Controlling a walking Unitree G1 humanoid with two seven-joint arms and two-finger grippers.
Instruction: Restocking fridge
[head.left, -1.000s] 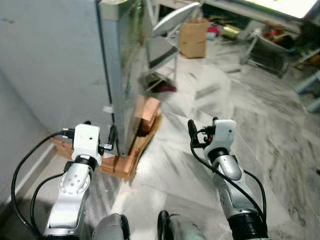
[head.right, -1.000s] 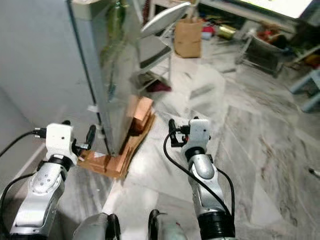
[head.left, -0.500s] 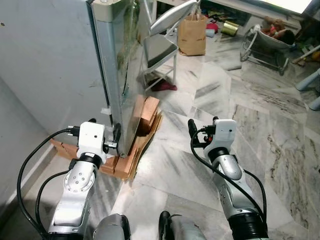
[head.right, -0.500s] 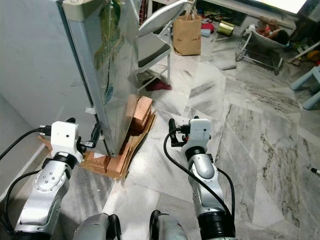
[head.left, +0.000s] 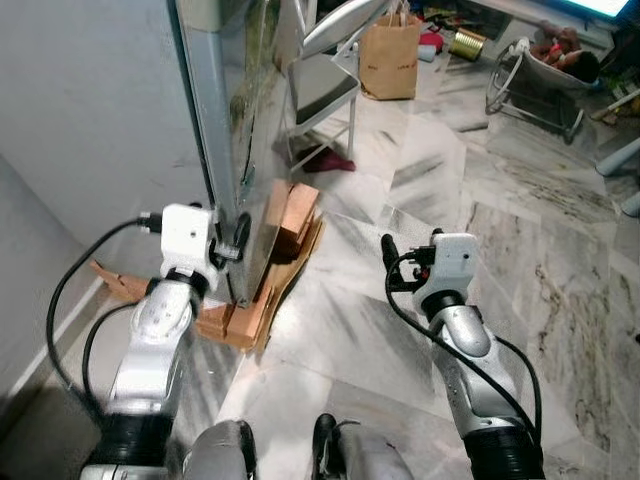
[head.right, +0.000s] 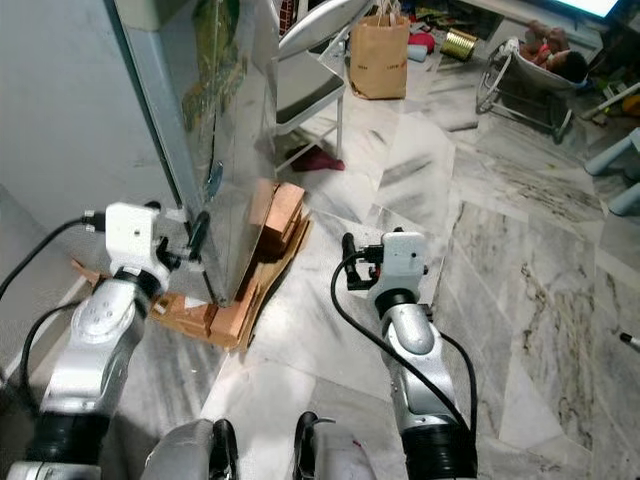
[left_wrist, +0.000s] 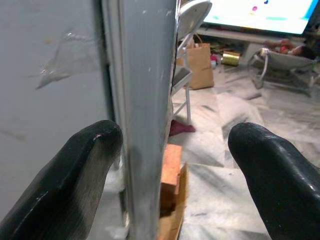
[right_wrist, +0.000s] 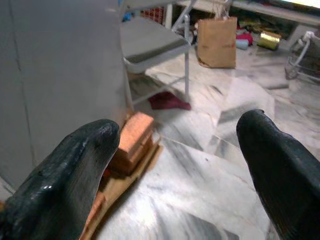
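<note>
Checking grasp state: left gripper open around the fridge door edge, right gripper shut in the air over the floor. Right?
Not quite. The right gripper is open too; the right wrist view shows its fingers wide apart over the marble floor. The left gripper does straddle the fridge door edge, open.

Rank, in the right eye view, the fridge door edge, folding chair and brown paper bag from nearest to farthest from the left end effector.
1. Fridge door edge: right at the left end effector, whose open fingers straddle it in the left wrist view.
2. Folding chair: beyond the fridge, farther into the room.
3. Brown paper bag: farthest, on the floor behind the chair.
</note>
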